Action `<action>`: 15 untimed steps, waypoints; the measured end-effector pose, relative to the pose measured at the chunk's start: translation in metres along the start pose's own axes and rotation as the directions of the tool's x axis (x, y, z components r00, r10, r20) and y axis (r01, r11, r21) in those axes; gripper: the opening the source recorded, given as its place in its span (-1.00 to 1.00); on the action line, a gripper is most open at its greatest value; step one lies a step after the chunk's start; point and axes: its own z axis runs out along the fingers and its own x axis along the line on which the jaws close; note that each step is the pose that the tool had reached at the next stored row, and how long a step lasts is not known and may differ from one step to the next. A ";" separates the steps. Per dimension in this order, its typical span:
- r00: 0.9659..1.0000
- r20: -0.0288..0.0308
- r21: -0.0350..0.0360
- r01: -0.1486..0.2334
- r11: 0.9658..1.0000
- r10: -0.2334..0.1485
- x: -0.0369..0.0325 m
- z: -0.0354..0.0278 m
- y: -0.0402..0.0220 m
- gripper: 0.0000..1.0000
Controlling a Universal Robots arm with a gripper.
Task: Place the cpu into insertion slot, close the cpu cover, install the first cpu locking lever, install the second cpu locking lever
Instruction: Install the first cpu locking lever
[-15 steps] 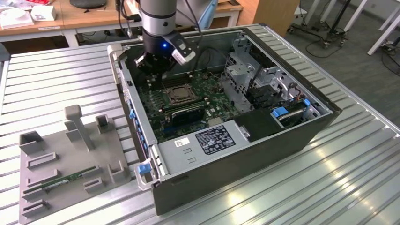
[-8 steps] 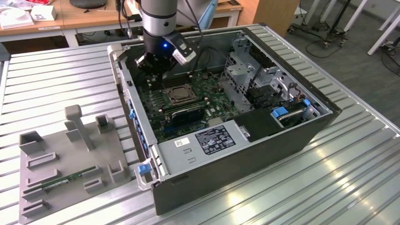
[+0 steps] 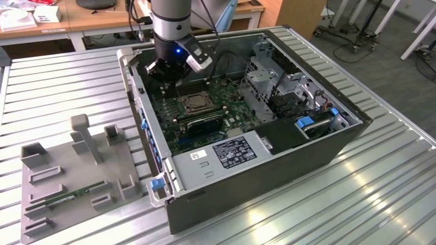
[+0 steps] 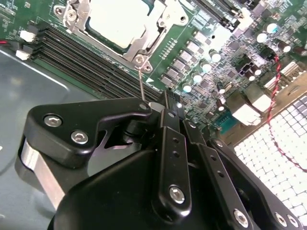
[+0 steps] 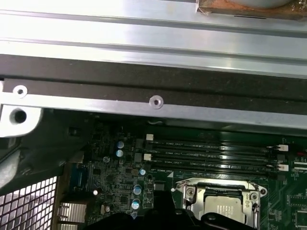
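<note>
Hand (image 4: 169,98): black fingers are seen drawn together, low inside the open case (image 3: 272,168).
Room: the hand is hemmed between the case wall and the ribbed black memory slots (image 4: 81,57).
Cpu (image 4: 117,21): a dull silver square is seated in the insertion slot (image 3: 194,103), framed by the thin cpu cover (image 4: 158,19).
Locking lever (image 4: 140,81): a thin wire rod reaches the fingertips; whether it is gripped cannot be told.
Hidden: the socket is cut off in both wrist views.
</note>
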 end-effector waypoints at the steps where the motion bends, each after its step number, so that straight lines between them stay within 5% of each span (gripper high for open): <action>1: 1.000 0.001 0.000 0.000 1.000 0.000 0.0014 0.0000 -0.0003 -0.79; 5: 1.000 0.003 -0.001 0.000 1.000 0.000 0.0074 -0.0001 -0.0001 -0.79; 15: 1.000 0.004 -0.004 0.000 1.000 0.000 0.0081 -0.0031 0.0029 -0.79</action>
